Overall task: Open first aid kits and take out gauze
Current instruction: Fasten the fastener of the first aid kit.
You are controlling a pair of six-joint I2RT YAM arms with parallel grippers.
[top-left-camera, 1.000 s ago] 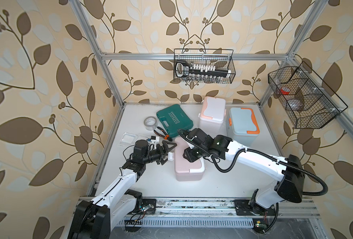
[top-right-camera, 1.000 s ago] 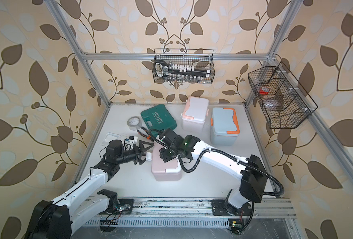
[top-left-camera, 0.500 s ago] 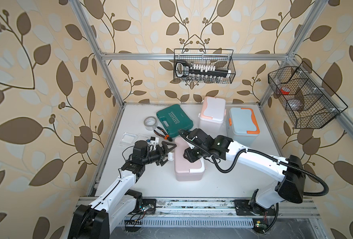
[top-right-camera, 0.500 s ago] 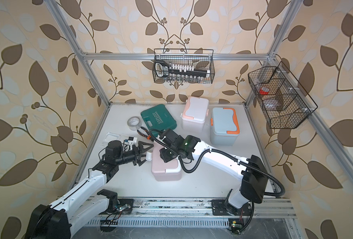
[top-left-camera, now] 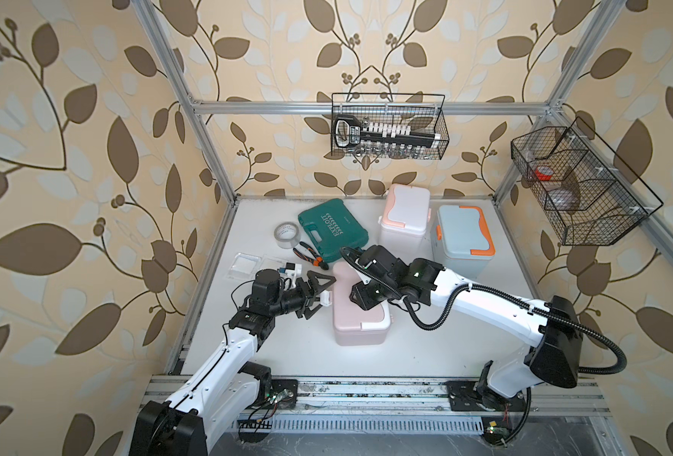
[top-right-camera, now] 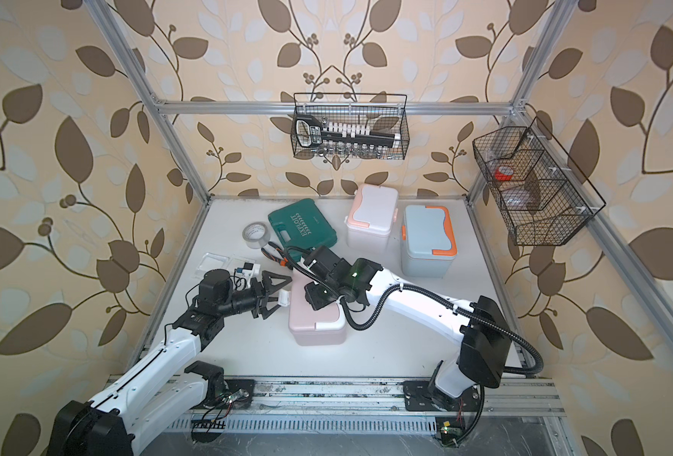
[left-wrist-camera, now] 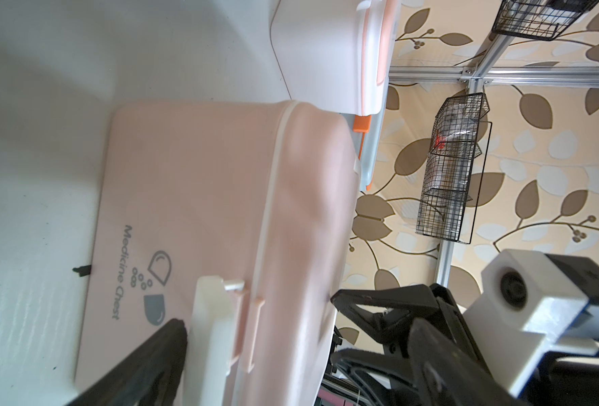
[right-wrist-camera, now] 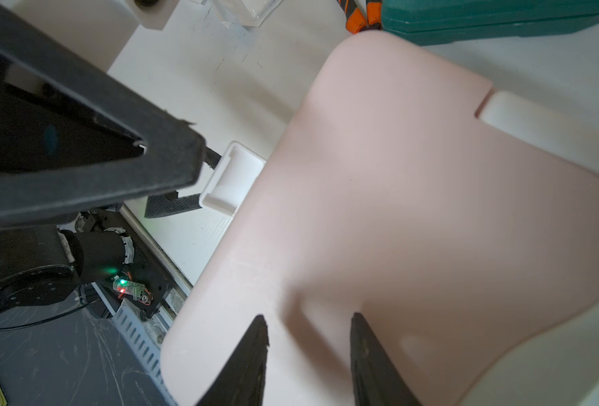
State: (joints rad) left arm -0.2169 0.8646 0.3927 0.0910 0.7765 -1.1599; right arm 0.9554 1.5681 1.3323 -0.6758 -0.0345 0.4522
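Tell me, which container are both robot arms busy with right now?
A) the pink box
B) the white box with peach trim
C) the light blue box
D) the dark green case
A: the left arm's fingers flank the white latch on the side of the pink box, and the right arm's fingers are poised right over its lid.

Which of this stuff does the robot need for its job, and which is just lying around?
For the job:
- pink first aid kit
- white first aid kit
- blue first aid kit
- gauze packets

Just lying about:
- green case
- tape roll
- pliers
- back wire basket
- side wire basket
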